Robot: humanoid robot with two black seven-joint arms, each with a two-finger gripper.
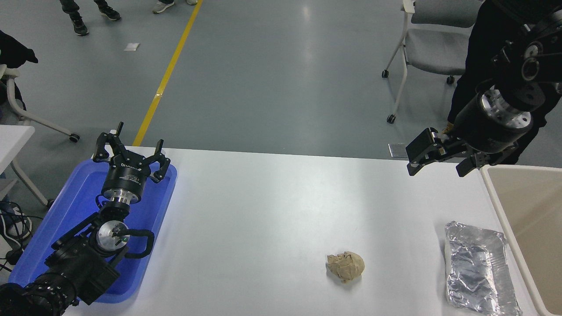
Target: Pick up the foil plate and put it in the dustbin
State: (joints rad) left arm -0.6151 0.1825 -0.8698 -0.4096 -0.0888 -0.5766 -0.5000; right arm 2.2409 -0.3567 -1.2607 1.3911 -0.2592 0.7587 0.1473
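The foil plate (pixel 478 267), crinkled and silver, lies flat at the near right of the white table (pixel 263 210), close against the left side of the beige dustbin (pixel 533 202). My right gripper (pixel 437 169) hangs open above the table's far right edge, well beyond the plate and just left of the dustbin's far corner, with nothing between its fingers. My left gripper (pixel 131 147) is parked at the lower left over the blue tray, fingers spread open and empty.
A crumpled tan paper ball (pixel 346 265) sits left of the foil plate. The blue tray (pixel 70 206) lies under the left arm. A person in dark clothing (pixel 483 52) and a wheeled chair (pixel 432 48) are behind the right arm.
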